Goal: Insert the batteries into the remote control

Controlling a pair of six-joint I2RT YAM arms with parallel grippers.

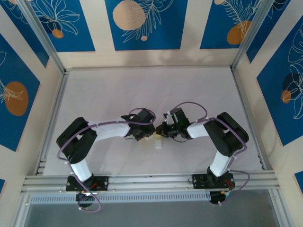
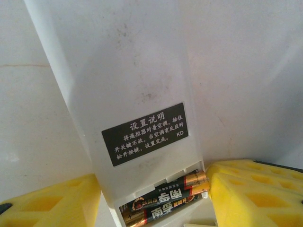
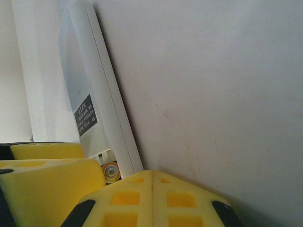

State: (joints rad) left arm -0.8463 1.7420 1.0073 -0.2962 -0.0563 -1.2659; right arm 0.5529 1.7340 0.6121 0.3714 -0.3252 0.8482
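The white remote control (image 2: 132, 71) lies back-up on the table, a black label on it and its battery bay uncovered. Two batteries (image 2: 165, 198), black with gold ends, lie side by side in the bay. My left gripper (image 2: 154, 183) straddles the bay end, with a yellow finger against each long side of the remote. In the right wrist view the remote control (image 3: 90, 85) runs away from me and one battery's (image 3: 111, 171) gold end shows. My right gripper (image 3: 152, 176) is shut, empty, its tip at the remote's edge beside that battery. From above, the left gripper (image 1: 150, 136) and right gripper (image 1: 162, 134) meet mid-table.
The pale table mat (image 1: 118, 94) is bare away from the grippers. A metal rail (image 1: 151, 182) runs along the near edge by the arm bases. Walls with blue panels (image 1: 142, 23) close in the far side and both flanks. One left finger (image 3: 52, 184) sits close beside my right gripper.
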